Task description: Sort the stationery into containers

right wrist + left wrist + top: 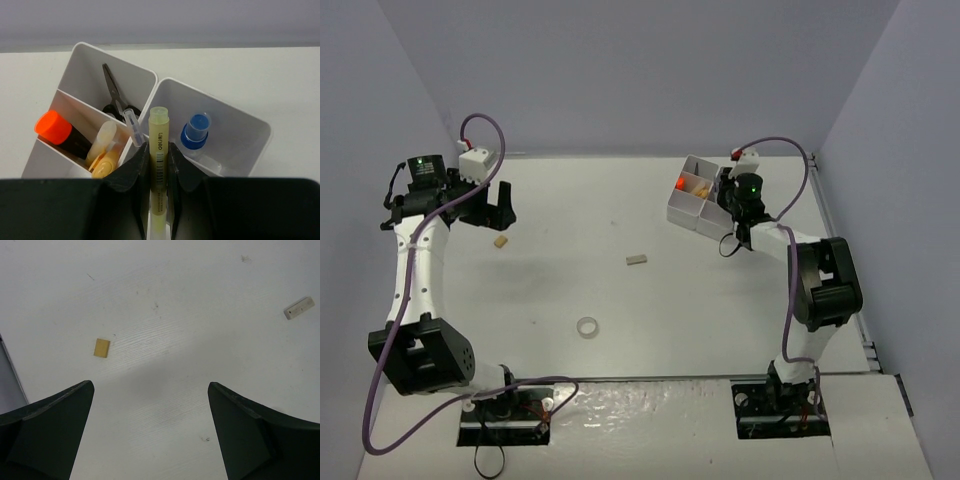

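Note:
The white divided tray (237, 127) stands right of the table's centre. My right gripper (158, 148) is shut on a yellow highlighter (159, 130), holding it upright over the wall between compartments. In the tray are an orange-capped black marker (60, 131), a blue-capped bottle (196, 131), scissors (113, 90), a clear-capped pen (133, 127) and a pale yellow piece (102, 150). My left gripper (150, 386) hangs open above bare table at the far left (490, 208). A small yellow block (101, 347) lies just ahead of its left finger. A grey block (299, 307) lies mid-table.
A clear tape ring (587, 326) lies on the table nearer the arm bases. Grey walls close in the table on the left, back and right. The tray sits close to the back wall.

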